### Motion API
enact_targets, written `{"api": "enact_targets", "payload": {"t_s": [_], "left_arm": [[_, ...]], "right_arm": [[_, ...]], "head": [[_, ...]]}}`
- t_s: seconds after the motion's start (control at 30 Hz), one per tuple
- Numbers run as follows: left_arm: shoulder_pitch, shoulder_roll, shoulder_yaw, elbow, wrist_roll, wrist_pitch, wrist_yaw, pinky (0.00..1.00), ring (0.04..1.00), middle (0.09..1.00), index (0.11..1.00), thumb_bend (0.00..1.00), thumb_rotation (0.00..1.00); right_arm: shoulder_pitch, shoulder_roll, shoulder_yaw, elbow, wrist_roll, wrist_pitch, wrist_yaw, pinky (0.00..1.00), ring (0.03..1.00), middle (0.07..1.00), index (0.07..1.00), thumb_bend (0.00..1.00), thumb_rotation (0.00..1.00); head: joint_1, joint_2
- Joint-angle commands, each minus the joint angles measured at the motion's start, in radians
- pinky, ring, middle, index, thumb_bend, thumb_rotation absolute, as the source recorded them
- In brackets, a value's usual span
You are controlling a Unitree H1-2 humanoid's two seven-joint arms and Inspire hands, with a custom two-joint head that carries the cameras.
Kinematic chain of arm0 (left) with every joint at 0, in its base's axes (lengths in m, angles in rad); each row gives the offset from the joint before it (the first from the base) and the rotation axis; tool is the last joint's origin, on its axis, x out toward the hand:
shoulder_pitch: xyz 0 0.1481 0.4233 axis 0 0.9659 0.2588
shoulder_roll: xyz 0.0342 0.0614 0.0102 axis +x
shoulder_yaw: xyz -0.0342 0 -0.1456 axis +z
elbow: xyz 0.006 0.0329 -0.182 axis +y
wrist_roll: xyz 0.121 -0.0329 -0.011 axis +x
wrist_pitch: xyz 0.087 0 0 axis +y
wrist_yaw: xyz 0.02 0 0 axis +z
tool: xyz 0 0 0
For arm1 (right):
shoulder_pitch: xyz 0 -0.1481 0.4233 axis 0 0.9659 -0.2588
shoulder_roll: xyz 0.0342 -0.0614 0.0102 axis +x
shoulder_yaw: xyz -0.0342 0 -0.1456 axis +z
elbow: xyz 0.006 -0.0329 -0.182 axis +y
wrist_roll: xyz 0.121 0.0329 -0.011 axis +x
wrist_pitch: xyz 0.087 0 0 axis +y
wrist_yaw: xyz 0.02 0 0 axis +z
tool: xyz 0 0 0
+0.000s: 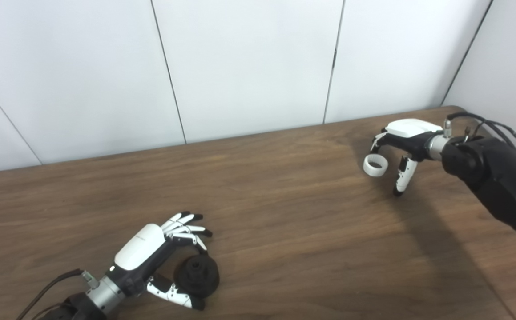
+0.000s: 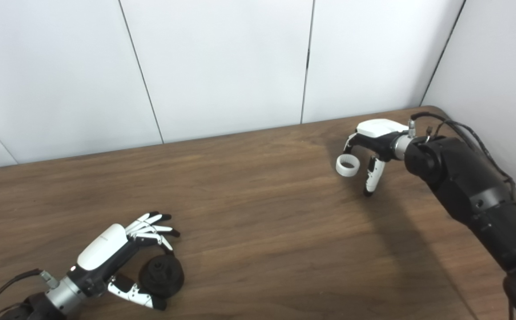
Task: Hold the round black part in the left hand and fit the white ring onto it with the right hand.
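**A:** While the two hands were that far apart, which way did the ring have to travel?

**B:** From the right hand [image 1: 402, 146], the round black part [image 1: 197, 275] lay well off toward the robot's left and nearer its body. The white ring [image 1: 375, 165] lay just under that hand's fingertips, on the side facing the other hand, with its hole facing roughly upward. It looked at rest on the table [image 1: 284, 200].

**A:** Was the ring properly held?

**B:** It wasn't held yet; the upper fingers were only near its rim. The thumb pointed down beside it, apart from it, so there was no grip yet.

**A:** And the left hand?

**B:** The left hand [image 1: 160, 253] was curled around the black part, fingers arched over its far edge and thumb under its near edge. The part sat in front of the palm, its raised hub pointing up. Whether the fingers had closed firmly on it, or it rested on the wood, I couldn't tell.

**A:** So what did the next move turn on?

**B:** In my judgement, on gripping the ring, then closing the wide gap and lining the ring's opening up with the hub's upright axis. The left hand was by far the nearer to the part.
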Motion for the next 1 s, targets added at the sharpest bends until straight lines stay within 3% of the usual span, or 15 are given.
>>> {"api": "enact_targets", "payload": {"t_s": [0.0, 0.2, 0.47, 0.97], "left_arm": [[0.016, 0.025, -0.006, -0.002, 0.02, 0.013, -0.042, 0.99, 0.942, 0.794, 0.481, 0.52, 0.05], [0.02, 0.022, 0.003, -0.003, 0.021, 0.013, -0.051, 1.0, 0.949, 0.795, 0.481, 0.52, 0.05], [0.025, 0.024, 0.008, -0.01, 0.028, 0.013, -0.062, 1.0, 0.947, 0.795, 0.482, 0.52, 0.05], [0.034, 0.014, 0.021, -0.015, 0.031, 0.013, -0.072, 1.0, 0.947, 0.794, 0.482, 0.52, 0.05]], "right_arm": [[-0.047, -0.026, -0.016, -0.007, -0.009, -0.026, -0.041, 0.94, 0.997, 0.912, 0.728, 1.0, 0.18], [-0.044, -0.021, -0.02, 0.01, -0.01, -0.055, -0.07, 0.93, 0.993, 0.909, 0.722, 0.99, 0.18], [-0.028, -0.009, -0.029, -0.006, -0.027, -0.014, -0.078, 0.97, 0.998, 0.913, 0.732, 0.96, 0.21], [-0.043, -0.004, -0.023, 0.011, -0.034, -0.02, -0.086, 0.99, 1.0, 0.91, 0.731, 0.92, 0.22]], "head": [[-0.001, -0.002], [0.001, -0.003], [0.0, -0.003], [0.004, -0.003]]}}
